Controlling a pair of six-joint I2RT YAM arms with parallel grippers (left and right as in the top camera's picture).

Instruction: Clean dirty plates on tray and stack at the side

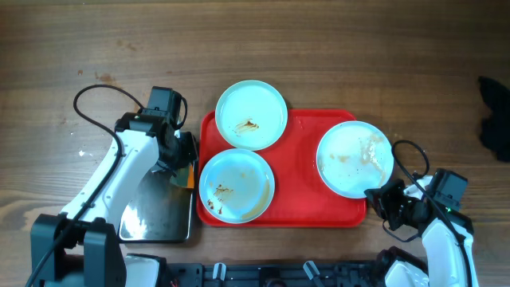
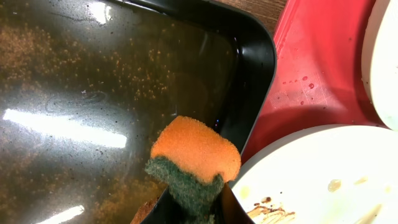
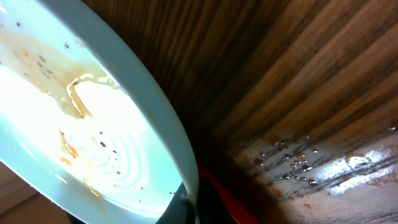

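Three pale blue plates with brown smears lie on the red tray [image 1: 307,171]: one at the back [image 1: 251,114], one at the front left [image 1: 237,185], one at the right [image 1: 355,158] overhanging the tray's right rim. My left gripper [image 1: 185,171] is shut on an orange and green sponge [image 2: 196,158], above the black tray's [image 2: 93,93] right edge, just left of the front-left plate [image 2: 323,180]. My right gripper [image 1: 378,195] is shut on the right plate's [image 3: 93,124] front rim.
The black glossy tray [image 1: 155,211] holds speckled brownish water and sits against the red tray's [image 2: 311,74] left side. Water drops wet the wood table [image 3: 311,162] by the right gripper. A dark object [image 1: 494,119] lies at the far right edge.
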